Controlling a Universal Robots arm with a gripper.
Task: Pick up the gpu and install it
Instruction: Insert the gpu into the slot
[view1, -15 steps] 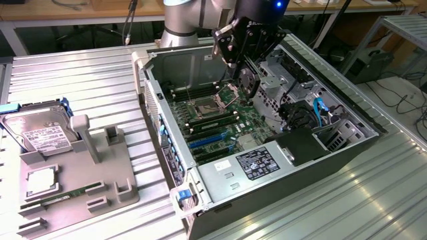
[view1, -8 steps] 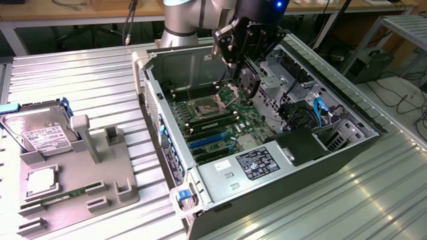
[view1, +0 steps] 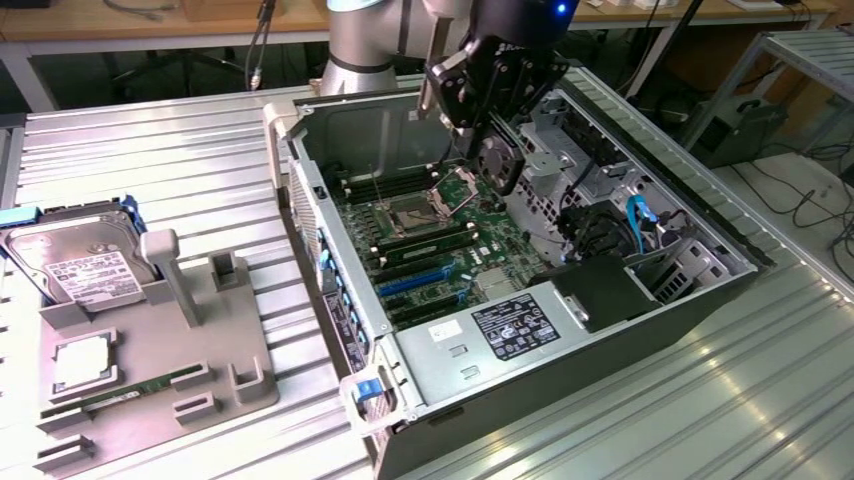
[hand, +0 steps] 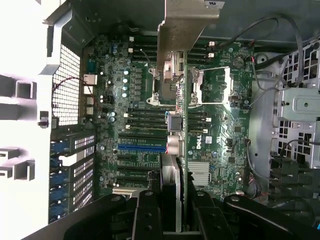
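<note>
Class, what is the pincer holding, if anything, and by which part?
The gpu, clamped by the pincer across its flat faces, away from its bracket end.

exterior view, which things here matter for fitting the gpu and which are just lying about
Part of the job:
gpu, held by the gripper above the motherboard, fingers shut on it
open computer case
blue slots on the motherboard

Lying about, on the grey tray beside the case:
hard drive
memory stick
processor chip
</note>
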